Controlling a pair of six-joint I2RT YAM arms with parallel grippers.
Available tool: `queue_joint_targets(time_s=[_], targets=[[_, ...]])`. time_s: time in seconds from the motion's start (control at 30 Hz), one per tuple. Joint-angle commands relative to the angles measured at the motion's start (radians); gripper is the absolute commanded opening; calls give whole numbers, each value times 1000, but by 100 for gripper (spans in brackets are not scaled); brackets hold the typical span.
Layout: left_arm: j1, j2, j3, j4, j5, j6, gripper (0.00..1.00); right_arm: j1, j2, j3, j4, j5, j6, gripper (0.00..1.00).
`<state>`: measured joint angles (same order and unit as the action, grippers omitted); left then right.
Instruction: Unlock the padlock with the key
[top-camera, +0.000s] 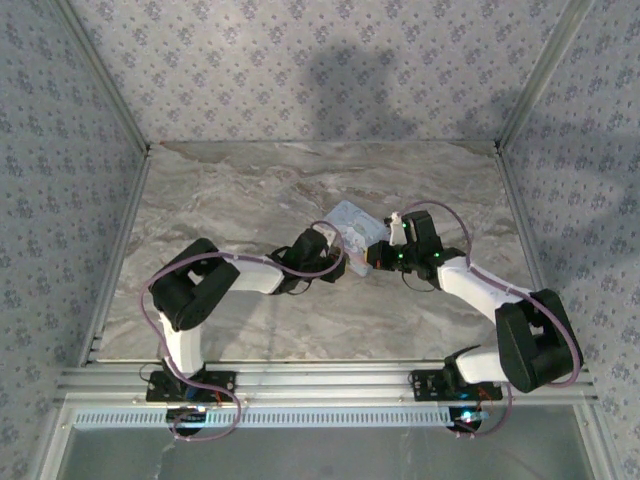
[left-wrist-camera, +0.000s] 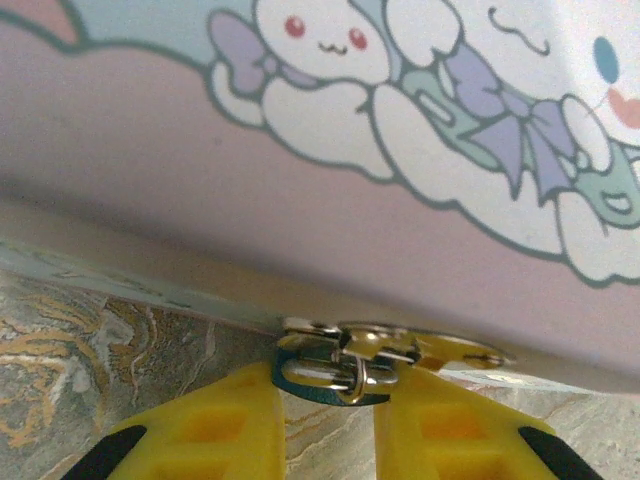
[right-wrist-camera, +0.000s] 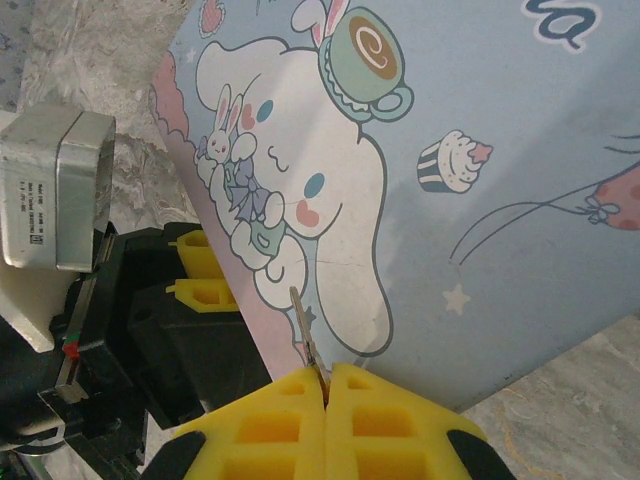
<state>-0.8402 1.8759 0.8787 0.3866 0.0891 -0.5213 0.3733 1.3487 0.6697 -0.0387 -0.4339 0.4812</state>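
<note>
Left gripper (left-wrist-camera: 330, 398) is clamped on the padlock (left-wrist-camera: 328, 368), bottom centre, just under the box (left-wrist-camera: 300, 200). Right gripper (right-wrist-camera: 325, 378) is pinching the key (right-wrist-camera: 303, 328), lower centre of its view.

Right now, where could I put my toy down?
The table is bare between the box and the back wall, and along the left wall. Crowded in the middle, where the left gripper and right gripper meet the box.
</note>
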Motion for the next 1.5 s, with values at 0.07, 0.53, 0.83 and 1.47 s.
queue_joint_targets(time_s=[0.07, 0.53, 0.83, 1.47], targets=[[-22, -20, -27, 5, 37, -23, 25, 6, 40, 28, -93, 20, -13, 0], [-22, -38, -32, 8, 57, -40, 25, 3, 71, 77, -101, 6, -44, 0], [-25, -92, -13, -73, 96, -94, 25, -8, -148, 21, -79, 18, -105, 0], [-26, -126, 90, -244, 198, -262, 25, 128, -540, -291, -127, 118, -64, 0]])
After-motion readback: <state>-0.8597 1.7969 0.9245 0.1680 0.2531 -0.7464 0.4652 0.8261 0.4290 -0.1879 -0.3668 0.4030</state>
